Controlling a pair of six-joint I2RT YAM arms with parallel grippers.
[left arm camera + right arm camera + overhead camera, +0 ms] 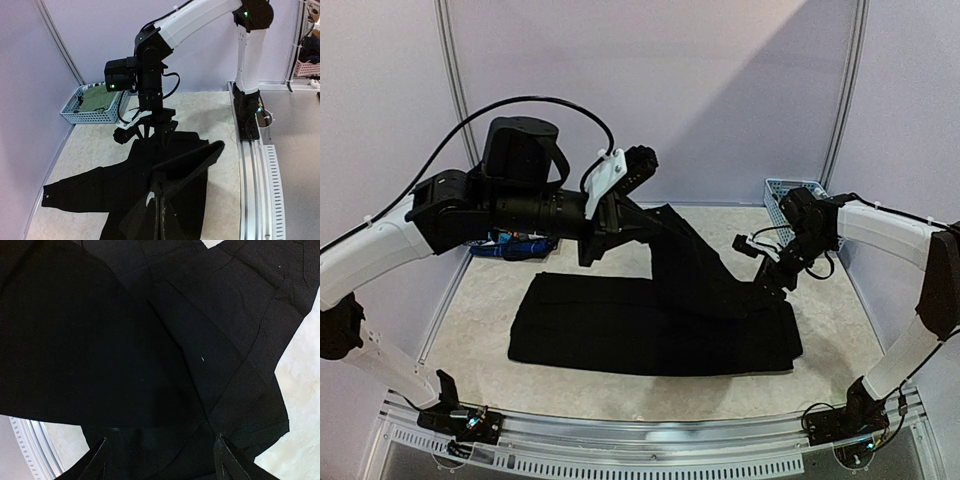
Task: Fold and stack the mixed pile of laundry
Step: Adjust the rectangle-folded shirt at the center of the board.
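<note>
Two jaw pairs, one garment: my left gripper (608, 232) is pinched tight on a raised fold of the black long-sleeved shirt, which slopes from it down onto the table (470, 300). My right gripper (161, 442) stands spread wide, with shirt cloth lying beneath and between its fingertips.

Two arms in white shells with black joints: a black cable (520, 99) loops over the left arm (375, 248), beside a white bracket (607, 178); small green lights (141, 37) glow on the right arm (200, 19), whose fingers (229, 463) are black and pointed.
</note>
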